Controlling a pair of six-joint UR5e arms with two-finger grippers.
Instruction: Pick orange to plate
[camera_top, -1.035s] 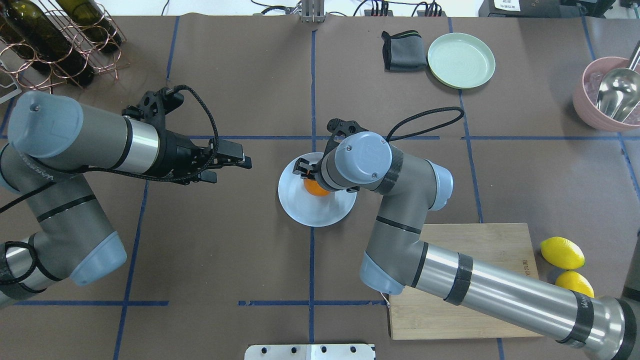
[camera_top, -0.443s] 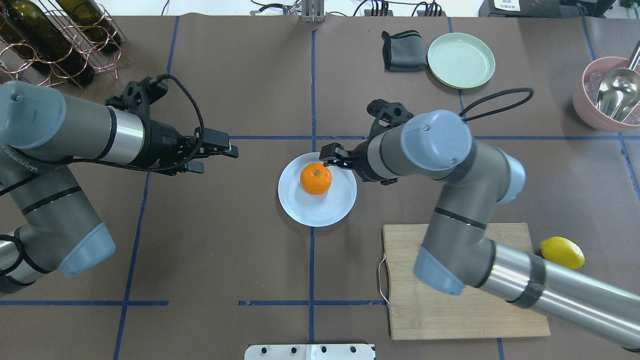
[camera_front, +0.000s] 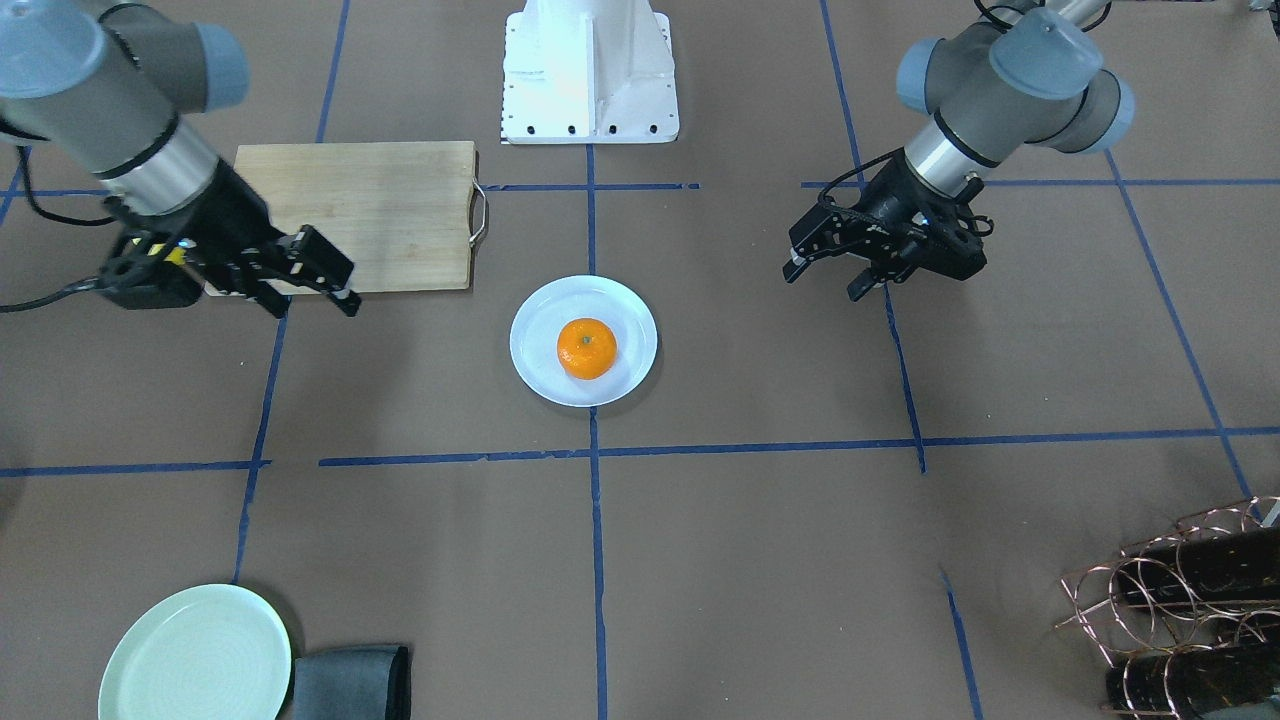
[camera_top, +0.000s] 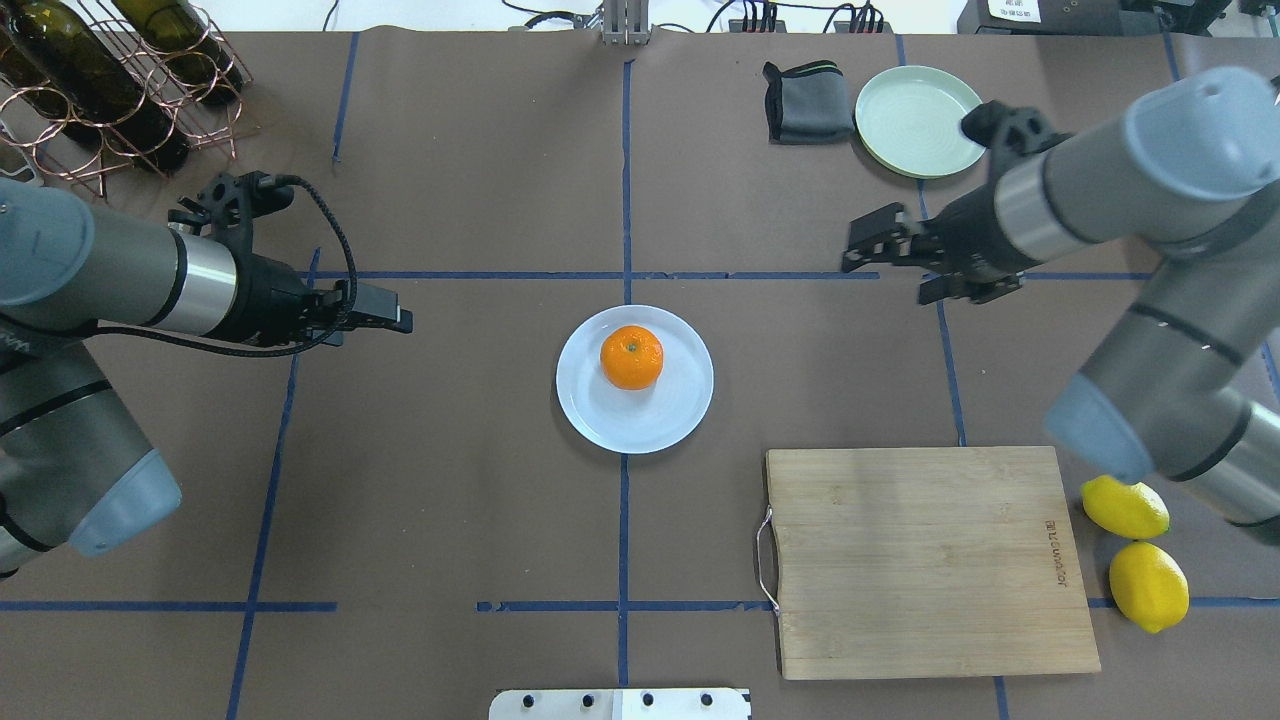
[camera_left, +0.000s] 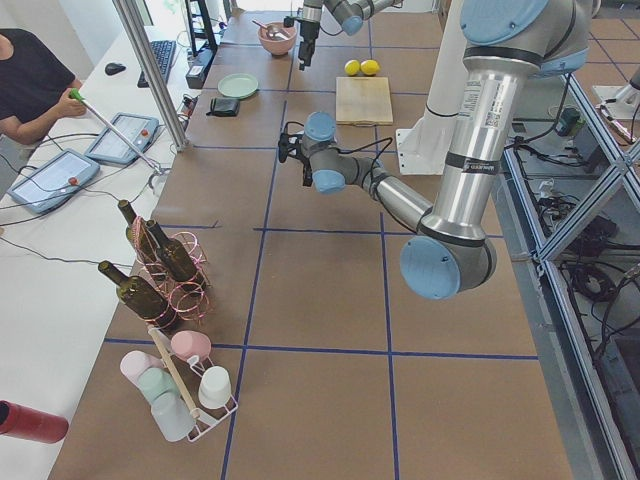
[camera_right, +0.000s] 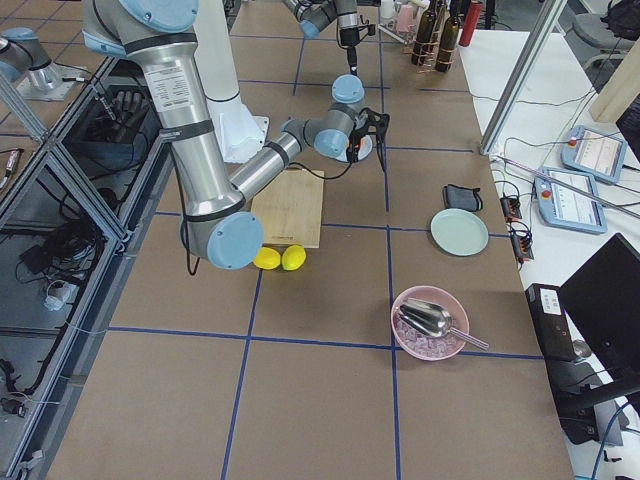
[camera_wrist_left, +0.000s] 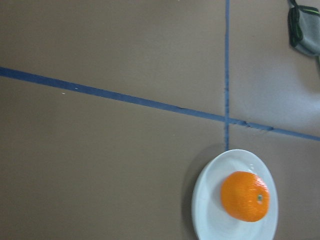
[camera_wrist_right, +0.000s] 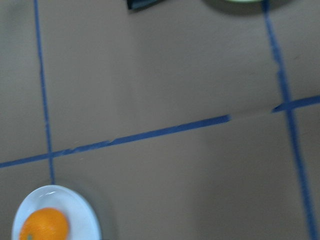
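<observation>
The orange (camera_top: 631, 357) rests on the white plate (camera_top: 640, 422) at the table's middle, free of both grippers. It shows the same way in the front-facing view, as the orange (camera_front: 587, 348) on the plate (camera_front: 535, 345), and in both wrist views. My right gripper (camera_top: 885, 278) hangs open and empty well to the plate's right and slightly beyond it. My left gripper (camera_top: 385, 318) is open and empty too, off to the plate's left. In the front-facing view the right gripper (camera_front: 312, 300) and left gripper (camera_front: 825, 280) flank the plate at a distance.
A wooden cutting board (camera_top: 930, 560) lies near right, with two lemons (camera_top: 1125, 507) beside it. A mint-green plate (camera_top: 922, 120) and dark cloth (camera_top: 805, 100) sit far right. A wine rack (camera_top: 110, 80) stands far left. A pink bowl with scoop (camera_right: 428, 322) is at the right end.
The right gripper rose from over the orange on the white plate and pulled away to the right and farther back. The left arm drew back to the left.
</observation>
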